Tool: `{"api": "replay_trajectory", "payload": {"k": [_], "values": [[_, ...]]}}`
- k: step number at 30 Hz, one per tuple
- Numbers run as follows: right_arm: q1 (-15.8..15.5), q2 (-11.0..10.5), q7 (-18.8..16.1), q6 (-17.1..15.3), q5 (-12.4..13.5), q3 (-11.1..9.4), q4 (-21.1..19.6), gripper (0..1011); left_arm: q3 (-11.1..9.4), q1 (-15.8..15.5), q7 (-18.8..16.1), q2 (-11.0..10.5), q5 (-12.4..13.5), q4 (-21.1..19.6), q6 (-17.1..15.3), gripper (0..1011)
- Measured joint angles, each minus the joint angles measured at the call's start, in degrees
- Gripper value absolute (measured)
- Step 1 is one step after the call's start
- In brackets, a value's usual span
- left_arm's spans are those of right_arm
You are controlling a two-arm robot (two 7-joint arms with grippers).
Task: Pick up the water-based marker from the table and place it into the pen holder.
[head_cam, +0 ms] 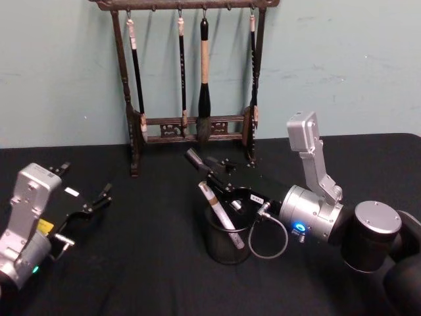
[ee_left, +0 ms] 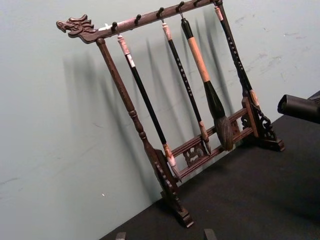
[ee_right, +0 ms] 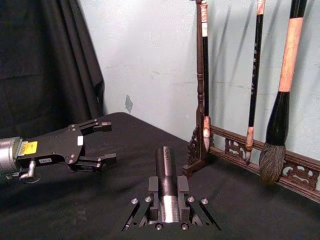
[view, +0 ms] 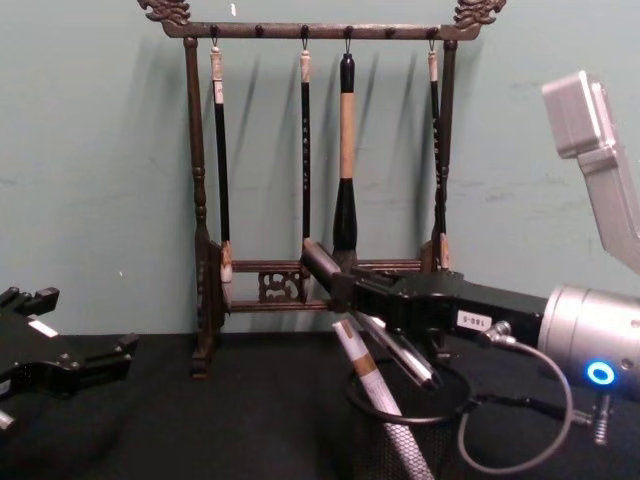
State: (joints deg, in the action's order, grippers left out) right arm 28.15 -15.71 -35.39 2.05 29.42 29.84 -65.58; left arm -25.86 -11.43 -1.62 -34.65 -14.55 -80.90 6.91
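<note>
The black desk (head_cam: 131,276) carries a tall wooden brush rack (head_cam: 191,122) along its far edge. The pen holder (head_cam: 220,253) stands near the middle, with the rack at 12 o'clock from it. A pale-banded pen (head_cam: 220,214) already leans inside the holder.

The marker (ee_right: 164,160) is not on the desk. It is off the surface, just above the holder's rim and tilted, with its dark end pointing toward 10 o'clock in the head view. It looks like a light, stiff, smooth-sided barrel, so it should neither bend nor crush, but it could swivel or slide in a loose pinch. A hold across the middle of the barrel, square to its length, looks safest. The present hold seems close to that, with a good length of barrel showing ahead of it.

The right gripper (ee_right: 165,187) reaches in from 3 o'clock, its jaws clamped on the marker's barrel from both sides. The left gripper (ee_right: 107,141) is parked at 9 o'clock from the holder, well apart, jaws spread and holding nothing.
</note>
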Motion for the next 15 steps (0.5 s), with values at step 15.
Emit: {"api": "replay_trajectory", "payload": {"k": [15], "values": [[-0.9,-0.4,0.8,-0.4,0.3,-0.2,-0.5,227,0.0,0.0,0.0,0.0,0.0,0.0,0.0,1006]]}}
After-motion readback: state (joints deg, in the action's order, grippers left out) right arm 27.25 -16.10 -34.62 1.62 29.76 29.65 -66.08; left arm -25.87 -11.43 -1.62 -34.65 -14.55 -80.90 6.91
